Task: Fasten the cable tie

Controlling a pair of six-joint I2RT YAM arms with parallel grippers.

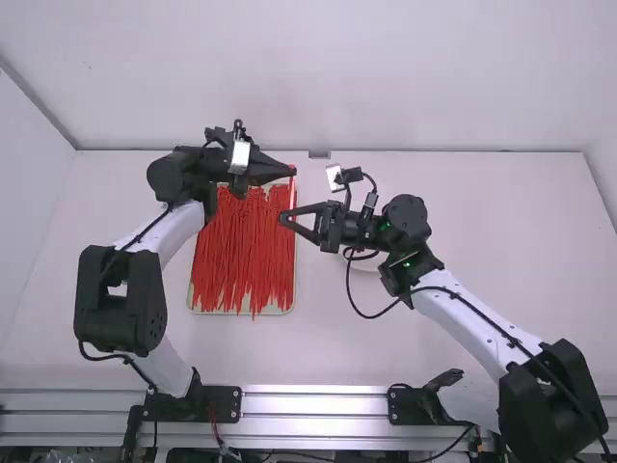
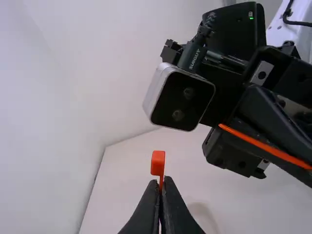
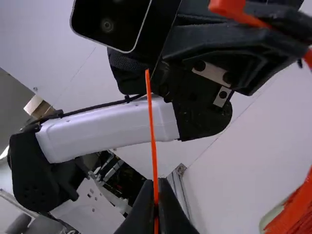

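Observation:
One red cable tie hangs in the air between the two grippers, above the far end of the tray. My left gripper is shut on the strap just below the tie's square head. My right gripper is shut on the tie's thin tail, whose free end points up toward the left gripper. The head sits apart from the tail's tip. In the left wrist view the right gripper is close by, with the strap running across it.
A flat beige tray on the white table holds a pile of dozens of red cable ties, to the right of the left arm's forearm. A corner of that pile appears in the right wrist view. Open table lies to the right.

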